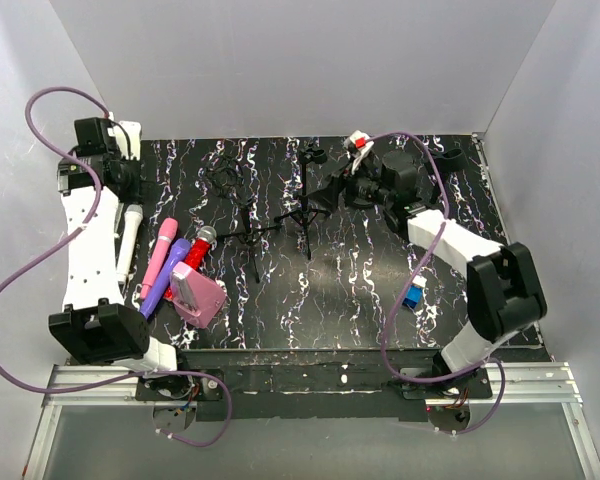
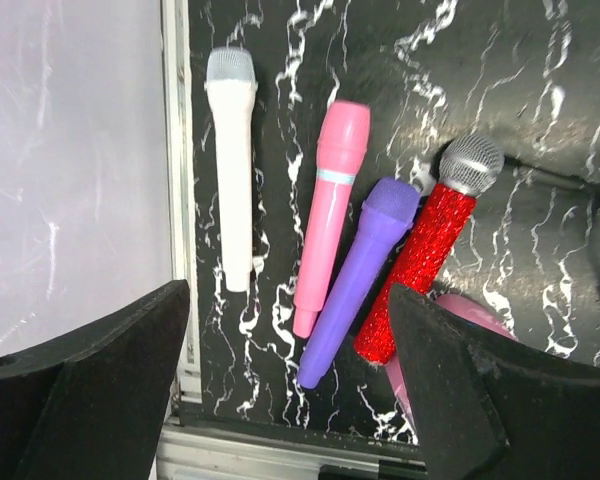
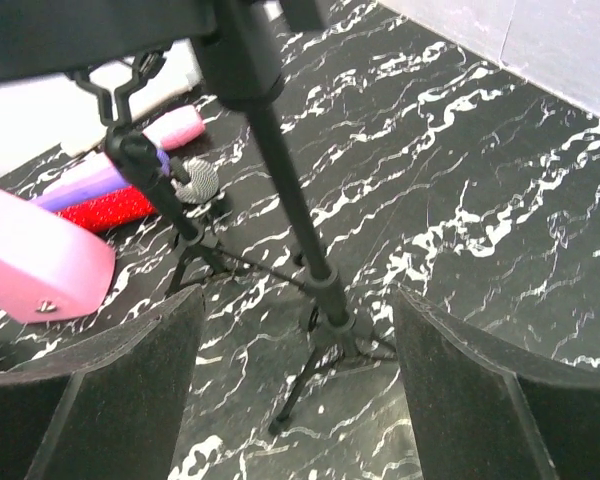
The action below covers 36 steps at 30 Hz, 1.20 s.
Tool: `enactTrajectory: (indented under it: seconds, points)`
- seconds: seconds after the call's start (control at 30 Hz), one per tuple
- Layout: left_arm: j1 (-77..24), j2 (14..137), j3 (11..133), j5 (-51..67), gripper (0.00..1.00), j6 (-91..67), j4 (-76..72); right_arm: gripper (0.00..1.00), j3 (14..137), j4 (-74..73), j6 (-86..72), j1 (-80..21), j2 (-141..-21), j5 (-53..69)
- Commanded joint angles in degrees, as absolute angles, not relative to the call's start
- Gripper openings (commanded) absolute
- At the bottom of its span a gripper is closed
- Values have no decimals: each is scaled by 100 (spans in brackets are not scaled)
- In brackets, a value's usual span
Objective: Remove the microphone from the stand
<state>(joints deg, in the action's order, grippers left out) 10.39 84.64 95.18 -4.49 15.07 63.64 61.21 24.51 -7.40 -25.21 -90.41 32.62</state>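
Two black tripod stands are mid-table: a taller one and a lower one. In the right wrist view the taller stand's pole rises between my fingers to a thick black part at the top edge; I cannot tell whether a microphone sits there. The lower stand ends in an empty clip. My right gripper is open, its jaws either side of the pole. My left gripper is open and empty above loose microphones lying flat: white, pink, purple, red glitter.
A pink box lies beside the loose microphones, near the front left. A small blue and white object lies by the right arm. The table's left rail and white walls close the area in.
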Motion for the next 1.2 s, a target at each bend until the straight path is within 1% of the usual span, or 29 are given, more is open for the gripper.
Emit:
enactTrajectory:
  seconds: [0.0,0.07,0.13,0.23,0.27,0.33,0.43,0.47,0.57,0.67,0.7,0.77,0.9,1.0,1.07,1.1,1.17]
  points:
    - [1072,8244,10343,244,81,1424,6908,81,6714,3655,-992,-2531,-9456,3533]
    - [1064,8235,10738,473,81,1415,6934,81,6898,3779,-1159,-2531,-9728,3586]
    - [1064,8279,11081,641,81,1485,7031,79,7083,3849,-1239,-2557,-9904,3656]
    - [1064,8428,11565,790,80,1582,7128,73,7321,3902,-1265,-2628,-10142,3691]
    - [1072,8472,11697,887,80,1643,7145,69,7373,3902,-1257,-2645,-10195,3674]
    - [1064,8543,11899,1159,80,1731,7093,60,7426,3902,-1257,-2680,-10274,3674]
    - [1063,8543,11997,1703,79,1819,6883,40,7436,3876,-1274,-2689,-10310,3761]
    - [1055,8499,11962,1957,79,1854,6751,36,7409,3850,-1257,-2689,-10275,3788]
    - [1055,8350,11638,2722,79,1907,6330,22,7199,3762,-1213,-2689,-10047,3806]
    - [1055,8288,11260,3522,76,2012,6074,4,6848,3569,-1187,-2689,-9652,3788]
    - [994,8314,11189,3751,74,2100,6065,1,6664,3499,-1187,-2689,-9424,3771]
    - [661,8323,11057,3972,71,2380,6065,1,6417,3332,-1204,-2689,-9107,3753]
    - [-543,8419,10881,3902,70,2979,6003,1,6004,2919,-1344,-2689,-8369,3884]
    - [-1315,8543,10759,3911,67,3330,6003,1,5696,2707,-1362,-2689,-7982,3964]
    - [-1895,8508,10496,3754,65,3760,6003,1,5547,2707,-1362,-2681,-7771,3964]
    - [-2186,8456,10277,3605,64,4023,5959,1,5485,2263,-1232,-2681,-7674,4086]
    - [-2818,8289,9715,3298,63,4384,5671,1,5388,2101,-1178,-2663,-7533,4122]
